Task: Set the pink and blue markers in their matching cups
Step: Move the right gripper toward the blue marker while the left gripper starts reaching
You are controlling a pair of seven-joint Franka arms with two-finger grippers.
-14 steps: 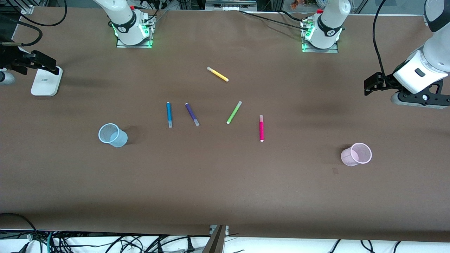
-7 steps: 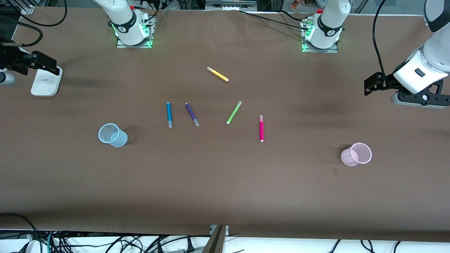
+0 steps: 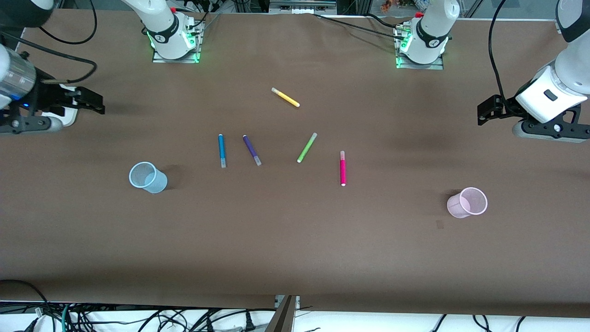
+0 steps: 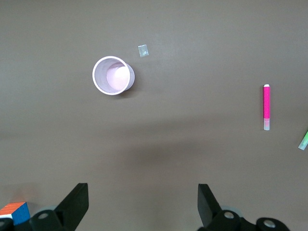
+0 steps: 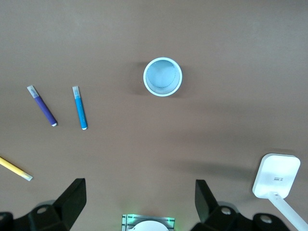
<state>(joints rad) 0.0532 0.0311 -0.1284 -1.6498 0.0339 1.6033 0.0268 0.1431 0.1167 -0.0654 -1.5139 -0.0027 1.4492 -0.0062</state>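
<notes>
The blue marker and the pink marker lie flat mid-table among other pens. The pale blue cup stands upright toward the right arm's end. The pale pink cup stands upright toward the left arm's end. My right gripper is open and empty, high over the right arm's end; its wrist view shows the blue cup and blue marker. My left gripper is open and empty, waiting high over the left arm's end; its wrist view shows the pink cup and pink marker.
A purple pen lies beside the blue marker, a lime-green pen between it and the pink marker, and a yellow pen farther from the front camera. A white device sits under the right arm.
My right arm has swung in from the table's end toward the middle and now partly covers the white device. The left arm, pens and cups have not moved.
</notes>
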